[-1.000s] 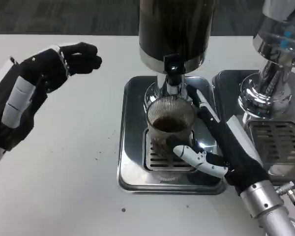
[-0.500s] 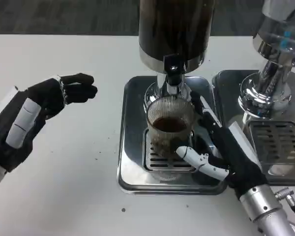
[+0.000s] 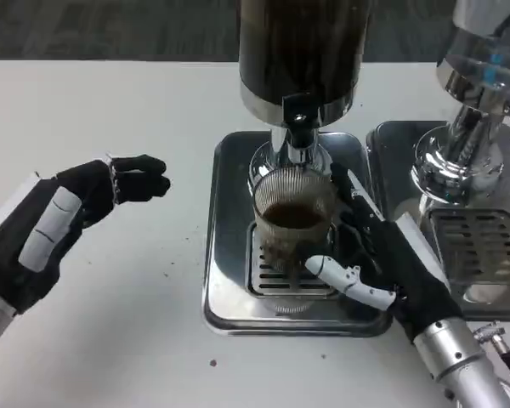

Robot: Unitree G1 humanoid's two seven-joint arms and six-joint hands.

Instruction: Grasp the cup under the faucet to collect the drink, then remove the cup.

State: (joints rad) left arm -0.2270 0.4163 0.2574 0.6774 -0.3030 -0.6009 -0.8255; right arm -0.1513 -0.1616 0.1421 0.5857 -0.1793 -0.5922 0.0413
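Observation:
A ribbed glass cup [image 3: 293, 223] with dark drink in it stands on the grate of the steel drip tray [image 3: 228, 255], right under the black faucet [image 3: 299, 119] of the dark dispenser [image 3: 302, 47]. My right hand [image 3: 399, 265] stands open around the cup from the right: its white thumb lies across the cup's lower front and its fingers [image 3: 355, 200] run up the cup's right side. My left hand [image 3: 72, 217] hovers over the bare table at the left, well away from the tray, fingers curled in and holding nothing.
A second chrome machine [image 3: 472, 140] with its own grated tray [image 3: 484, 246] stands close at the right, just beyond my right forearm. White tabletop [image 3: 153, 340] stretches to the left and front of the drip tray, with a few dark specks.
My left hand has dropped lower. My right hand has shifted slightly around the cup; the cup stays under the faucet.

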